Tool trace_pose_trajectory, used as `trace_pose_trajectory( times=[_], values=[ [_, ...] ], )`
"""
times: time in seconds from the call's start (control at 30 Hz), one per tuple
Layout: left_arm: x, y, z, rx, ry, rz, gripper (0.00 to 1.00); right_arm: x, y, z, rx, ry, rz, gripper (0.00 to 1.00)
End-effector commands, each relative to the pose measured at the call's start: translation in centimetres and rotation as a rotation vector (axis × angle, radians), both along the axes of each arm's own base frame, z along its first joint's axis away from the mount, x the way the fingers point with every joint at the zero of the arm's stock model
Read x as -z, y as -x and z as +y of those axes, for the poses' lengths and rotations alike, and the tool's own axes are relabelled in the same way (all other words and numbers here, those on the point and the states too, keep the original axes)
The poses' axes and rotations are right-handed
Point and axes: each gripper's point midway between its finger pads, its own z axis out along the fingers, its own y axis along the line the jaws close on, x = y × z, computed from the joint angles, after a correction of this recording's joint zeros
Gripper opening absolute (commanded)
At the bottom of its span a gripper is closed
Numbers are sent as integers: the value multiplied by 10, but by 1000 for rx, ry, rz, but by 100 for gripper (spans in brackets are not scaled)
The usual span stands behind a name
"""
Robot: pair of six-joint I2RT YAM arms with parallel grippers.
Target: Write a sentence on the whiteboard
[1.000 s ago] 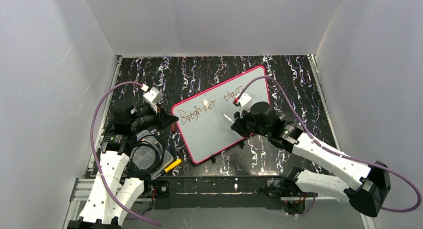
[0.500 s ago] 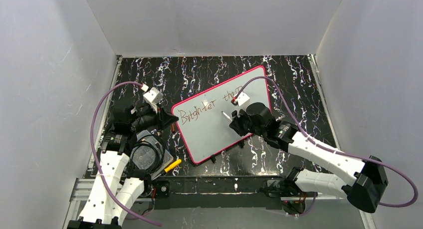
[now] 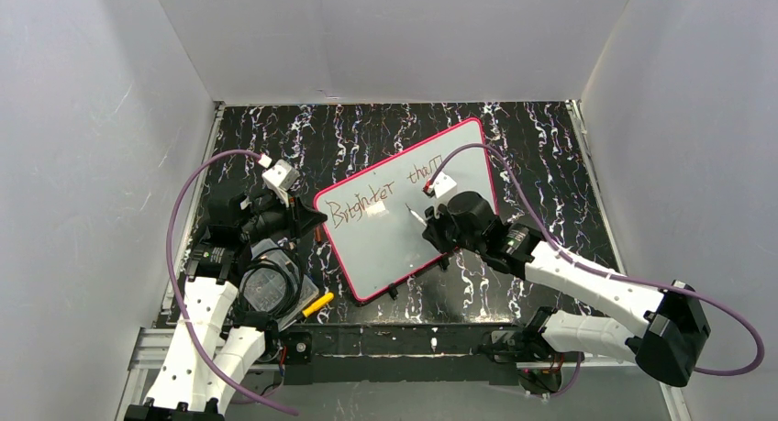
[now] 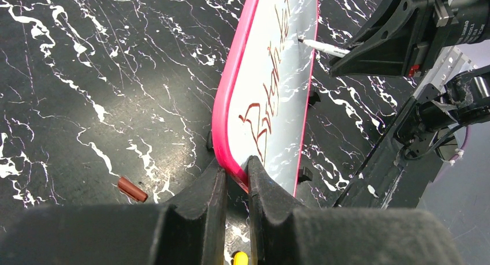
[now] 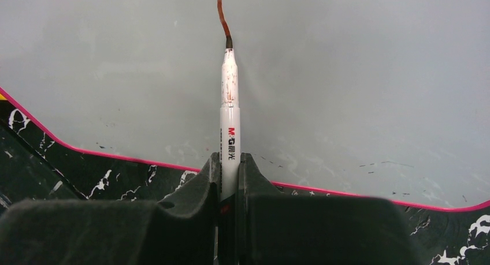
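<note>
Jaws on both arms are clenched: the left jaws pinch the pink frame of the whiteboard (image 3: 385, 251) at its 9 o'clock corner, probably so that it does not slide on the table (image 3: 550, 146) under the pen, and the right jaws grasp a white marker (image 5: 229, 103) by its barrel. The sentence (image 3: 360, 210) reads only "Brighter than" along the upper edge, so the second line seems hardly begun. The marker tip appears to touch the white face just below these words, near the board's middle, with a short brown stroke at it, and the right jaws stand at 4 o'clock from it.
</note>
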Motion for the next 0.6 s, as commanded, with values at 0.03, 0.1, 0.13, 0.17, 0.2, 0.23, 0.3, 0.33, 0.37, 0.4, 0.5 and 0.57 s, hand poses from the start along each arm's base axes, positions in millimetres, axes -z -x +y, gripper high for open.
trace_pose_trajectory(
  times=[0.03,0.1,0.13,0.17,0.2,0.23,0.3,0.33,0.37,0.4,0.5,0.57],
  values=[
    [10,-2,8,-5,-74,-43,0,21,5,-16,49,55,40,1],
    [10,-2,7,-5,-73,-41,0,23,6,-17,51,56,47,1],
    [10,-2,8,-6,-73,-41,0,23,6,-17,51,57,48,1],
    [10,-2,8,-6,-73,-42,0,23,7,-17,49,56,48,1],
    [10,-2,8,-6,-73,-41,0,20,7,-17,50,51,45,1],
    [10,-2,8,-5,-73,-42,0,17,6,-15,46,41,40,1],
    [10,-3,8,-6,-74,-42,0,7,7,-12,33,11,21,1],
    [10,-3,8,-6,-74,-41,0,1,7,-10,27,-9,6,1],
    [10,-3,8,-6,-75,-41,0,-6,7,-8,22,-32,-7,1],
    [10,-3,8,-6,-75,-40,0,-12,6,-8,20,-52,-24,1],
    [10,-3,8,-7,-73,-39,0,-26,3,-7,29,-89,-66,1],
    [10,-3,8,-6,-74,-40,0,-28,-2,-8,45,-80,-80,1]
  ],
)
